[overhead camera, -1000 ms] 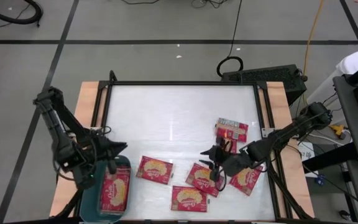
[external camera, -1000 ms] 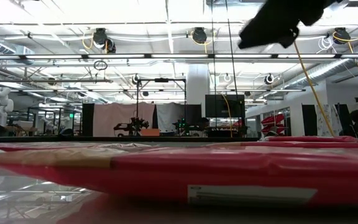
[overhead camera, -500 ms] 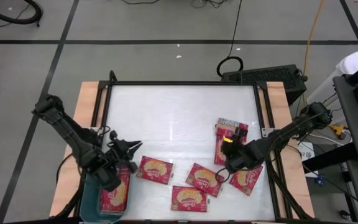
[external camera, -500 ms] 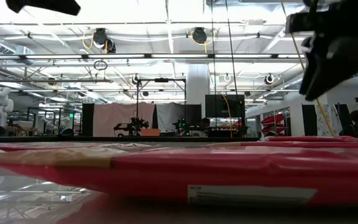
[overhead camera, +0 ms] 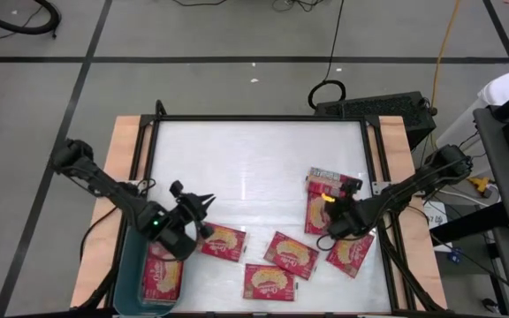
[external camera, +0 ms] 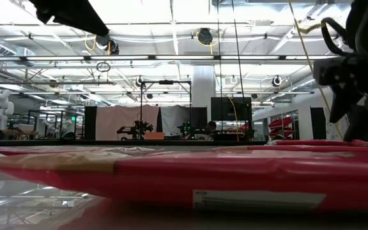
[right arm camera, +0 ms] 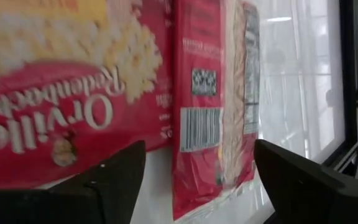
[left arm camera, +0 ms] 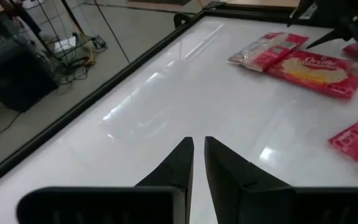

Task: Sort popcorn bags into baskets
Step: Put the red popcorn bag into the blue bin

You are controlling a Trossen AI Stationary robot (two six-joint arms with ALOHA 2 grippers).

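From overhead I have the left gripper (overhead camera: 203, 201) over the near-left part of the table (overhead camera: 254, 159), just right of the teal bin (overhead camera: 129, 274) and at the left end of the nearest loose popcorn bag (overhead camera: 221, 241). On its wrist camera the two dark fingers (left arm camera: 179, 163) stand almost together with only a thin slit between them, and nothing is in them; bare white tabletop lies ahead of the tips.

The bin sits at the near-left corner with at least one red bag (overhead camera: 163, 272) lying flat inside it.

My right gripper (overhead camera: 350, 185) is low over the right side of the table, above the bags stacked there. Its wrist camera shows the two fingers (right arm camera: 118, 177) spread wide, straddling a red bag (right arm camera: 73, 93) showing its barcode and, mostly to the left of them, another bag with popcorn art. I cannot tell whether the fingertips touch the packets.

Loose bags left on the table, seen from above: the one near the left gripper, one (overhead camera: 292, 253) toward the middle, one (overhead camera: 268, 282) at the near edge, one (overhead camera: 352, 253) on the near right, and a pair by the right gripper (overhead camera: 318, 210), the farther one (overhead camera: 328, 180) showing a grey-white printed strip.

From table height a red bag (external camera: 235, 179) fills the foreground.
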